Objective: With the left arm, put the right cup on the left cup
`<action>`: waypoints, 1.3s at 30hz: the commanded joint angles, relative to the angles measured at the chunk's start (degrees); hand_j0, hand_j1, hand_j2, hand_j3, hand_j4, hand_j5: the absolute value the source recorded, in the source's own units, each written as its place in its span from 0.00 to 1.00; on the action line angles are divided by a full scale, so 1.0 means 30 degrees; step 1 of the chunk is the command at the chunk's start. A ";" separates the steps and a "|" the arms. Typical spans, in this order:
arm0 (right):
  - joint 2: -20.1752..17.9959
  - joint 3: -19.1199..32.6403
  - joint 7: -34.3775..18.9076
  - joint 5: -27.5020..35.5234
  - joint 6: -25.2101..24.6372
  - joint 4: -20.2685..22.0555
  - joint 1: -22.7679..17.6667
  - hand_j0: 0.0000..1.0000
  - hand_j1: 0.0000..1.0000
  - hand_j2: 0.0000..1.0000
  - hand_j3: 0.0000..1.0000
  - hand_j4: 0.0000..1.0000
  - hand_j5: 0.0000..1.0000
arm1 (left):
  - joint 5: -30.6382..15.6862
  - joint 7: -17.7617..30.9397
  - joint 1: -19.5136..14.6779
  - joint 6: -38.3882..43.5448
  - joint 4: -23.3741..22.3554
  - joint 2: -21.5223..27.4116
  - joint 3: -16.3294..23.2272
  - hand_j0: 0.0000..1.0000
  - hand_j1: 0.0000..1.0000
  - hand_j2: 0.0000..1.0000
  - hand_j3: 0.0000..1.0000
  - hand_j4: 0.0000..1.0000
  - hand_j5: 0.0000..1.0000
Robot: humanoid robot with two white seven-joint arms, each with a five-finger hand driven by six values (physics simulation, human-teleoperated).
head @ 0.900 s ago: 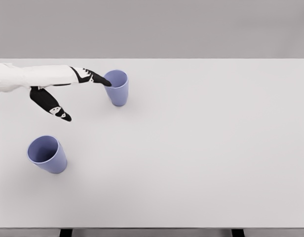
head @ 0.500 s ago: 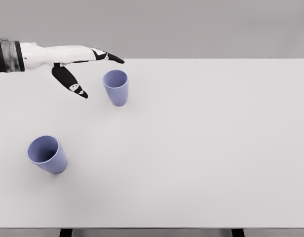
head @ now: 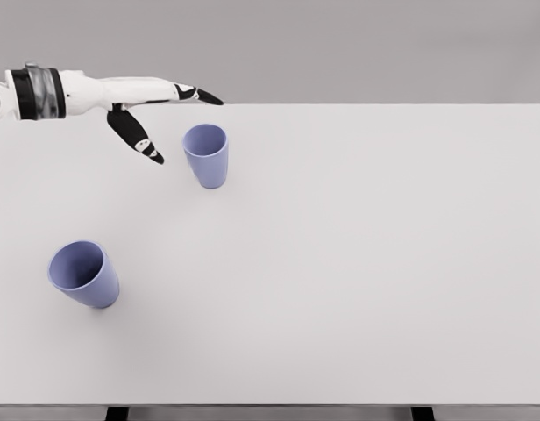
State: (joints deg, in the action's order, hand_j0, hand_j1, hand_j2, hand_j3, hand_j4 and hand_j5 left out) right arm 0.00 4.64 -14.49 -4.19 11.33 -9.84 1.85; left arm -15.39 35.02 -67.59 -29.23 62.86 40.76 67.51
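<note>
- Matte white table top [head: 358, 263], flat, smooth and rectangular, fills most of the head view under a plain grey backdrop; it serves as the landmark.
- Periwinkle-blue plastic cup, tapered and smooth-walled [head: 206, 155], stands upright on the table near its far edge, left of the middle, mouth open upward.
- Second periwinkle-blue tapered cup [head: 83, 274], of the same smooth finish, sits on the table toward its near left corner, well apart from the first; it looks upright, and its hollow inside shows.
- White left hand with black fingertips [head: 152, 110], glossy and hard-shelled, reaches in over the table's far left edge behind a grey metallic wrist ring.
- Its fingers [head: 204, 96] stretch out straight and the thumb hangs down, spread wide, holding nothing.
- Hand hovers just beside the far cup, apart from it.
</note>
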 commanded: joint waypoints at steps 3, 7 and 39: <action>0.0000 -0.0024 -0.0005 -0.0009 0.0004 -0.0001 0.0000 1.00 1.00 1.00 1.00 1.00 1.00 | 0.1789 -0.0007 -0.0059 -0.0012 -0.1705 -0.0929 -0.0325 1.00 1.00 1.00 1.00 1.00 1.00; 0.0000 0.0005 -0.0005 -0.0009 0.0004 -0.0001 0.0000 1.00 1.00 1.00 1.00 1.00 1.00 | 0.2757 -0.0007 -0.0059 0.0017 -0.2731 -0.1925 -0.0383 1.00 1.00 1.00 1.00 1.00 1.00; 0.0000 0.0004 -0.0005 -0.0009 0.0004 -0.0001 0.0029 1.00 1.00 1.00 1.00 1.00 1.00 | 0.4133 -0.0007 0.0117 -0.0012 -0.6335 -0.4885 -0.0413 1.00 1.00 1.00 1.00 1.00 1.00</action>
State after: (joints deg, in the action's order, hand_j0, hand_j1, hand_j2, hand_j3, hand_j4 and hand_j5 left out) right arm 0.00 4.63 -14.49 -4.19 11.33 -9.84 1.85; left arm -3.04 35.02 -67.24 -29.40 43.97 26.47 66.42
